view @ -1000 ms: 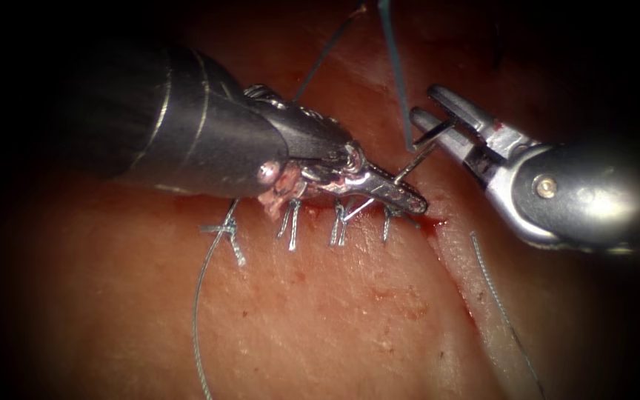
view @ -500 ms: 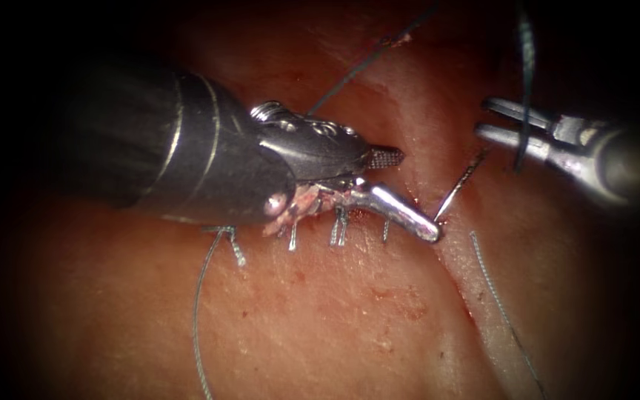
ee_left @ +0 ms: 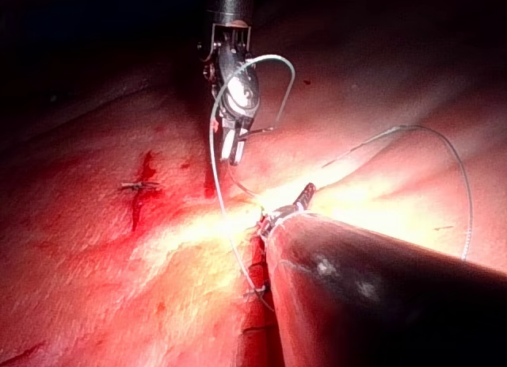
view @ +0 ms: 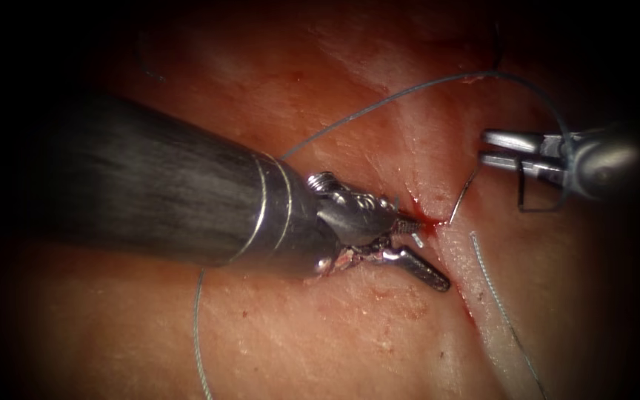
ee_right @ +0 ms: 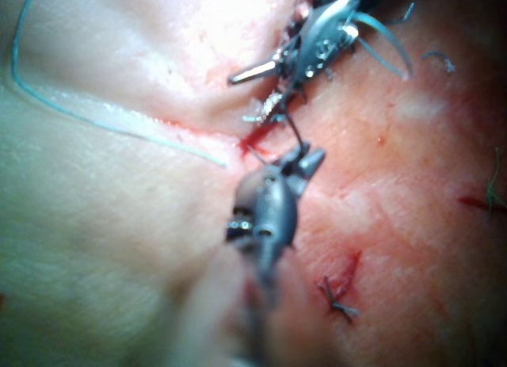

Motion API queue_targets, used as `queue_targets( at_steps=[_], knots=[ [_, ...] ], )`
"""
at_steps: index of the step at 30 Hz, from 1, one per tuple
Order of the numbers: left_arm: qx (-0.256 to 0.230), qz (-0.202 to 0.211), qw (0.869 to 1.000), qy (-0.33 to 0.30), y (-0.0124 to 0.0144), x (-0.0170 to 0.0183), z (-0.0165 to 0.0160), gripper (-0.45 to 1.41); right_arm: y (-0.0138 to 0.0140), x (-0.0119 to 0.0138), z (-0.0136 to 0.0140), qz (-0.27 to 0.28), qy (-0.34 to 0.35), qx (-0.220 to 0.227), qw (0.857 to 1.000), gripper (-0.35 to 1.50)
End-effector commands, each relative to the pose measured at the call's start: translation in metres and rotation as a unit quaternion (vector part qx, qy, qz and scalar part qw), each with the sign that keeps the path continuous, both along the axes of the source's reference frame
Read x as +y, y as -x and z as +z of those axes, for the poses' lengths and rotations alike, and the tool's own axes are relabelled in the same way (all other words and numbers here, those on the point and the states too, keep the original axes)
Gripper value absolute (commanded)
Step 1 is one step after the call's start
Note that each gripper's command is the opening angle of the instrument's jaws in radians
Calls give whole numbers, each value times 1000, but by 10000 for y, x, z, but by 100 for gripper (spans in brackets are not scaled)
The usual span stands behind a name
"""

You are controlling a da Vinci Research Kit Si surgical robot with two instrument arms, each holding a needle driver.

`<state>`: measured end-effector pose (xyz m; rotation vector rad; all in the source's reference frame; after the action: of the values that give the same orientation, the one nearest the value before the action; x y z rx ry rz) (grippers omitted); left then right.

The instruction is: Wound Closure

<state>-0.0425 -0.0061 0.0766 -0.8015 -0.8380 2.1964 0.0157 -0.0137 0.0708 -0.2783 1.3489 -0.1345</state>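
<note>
Left pincer (view: 425,255) advanced, open, empty; needle (view: 464,194) in tissue (view: 320,326).

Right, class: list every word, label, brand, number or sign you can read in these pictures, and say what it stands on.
None: no readable text.
Left tool: bare metal and dark shaft, no marking; jaws open at the cut, holding nothing.
Right tool: no lettering; it holds the needle near its middle, the front end at the cut's right edge.
Thread and tissue: no print.
</note>
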Motion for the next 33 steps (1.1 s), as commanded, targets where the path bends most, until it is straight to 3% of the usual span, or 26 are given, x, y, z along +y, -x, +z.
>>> queue_targets(
  at_steps=[1, 9, 18, 33],
  knots=[
    [6, 3, 1000, 3, 5, -2, 10, 47, -7, 3, 5, 2, 3, 1, 1000, -35],
    [7, 18, 1000, 3, 0, -23, 25, 34, -12, 1, 6, 11, 20, 15, 1000, -35],
    [0, 28, 1000, 1, -27, -32, 13, 34, -30, -2, 14, 16, 57, 13, 998, -35],
    [0, 29, 1000, 2, -27, -36, 14, 41, -40, -10, 27, 11, 93, 12, 996, -35]
  ],
)
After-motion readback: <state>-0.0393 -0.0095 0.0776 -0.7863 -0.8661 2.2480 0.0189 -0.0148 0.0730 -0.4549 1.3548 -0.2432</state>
